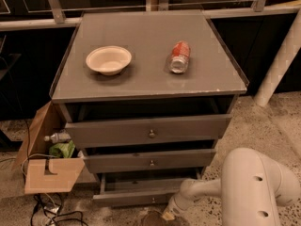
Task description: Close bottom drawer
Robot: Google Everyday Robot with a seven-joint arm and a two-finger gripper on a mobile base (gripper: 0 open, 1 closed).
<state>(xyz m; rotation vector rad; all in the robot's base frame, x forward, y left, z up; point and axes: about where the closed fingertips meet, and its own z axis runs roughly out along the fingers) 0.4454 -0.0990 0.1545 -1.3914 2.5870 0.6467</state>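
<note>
Gripper [160,216] is seen low at frame's btm edge, partly cut off; open or closed cannot be told. Apparently just beyond it, slightly L, bottom drawer [131,197] is found pulled out, front running L-R; inward push judged needed.

Matt grey bottom drawer [123,197], metal knob [153,200]; hand [162,215] just before it; arm [254,187] smooth white plastic.

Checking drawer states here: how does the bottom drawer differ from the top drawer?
The bottom drawer has a low front, the top drawer a taller one. Bottom drawer's floor shows; top drawer shows only a dark gap. Both grey, with centre knobs. The gripper sits low by the bottom drawer's front.
</note>
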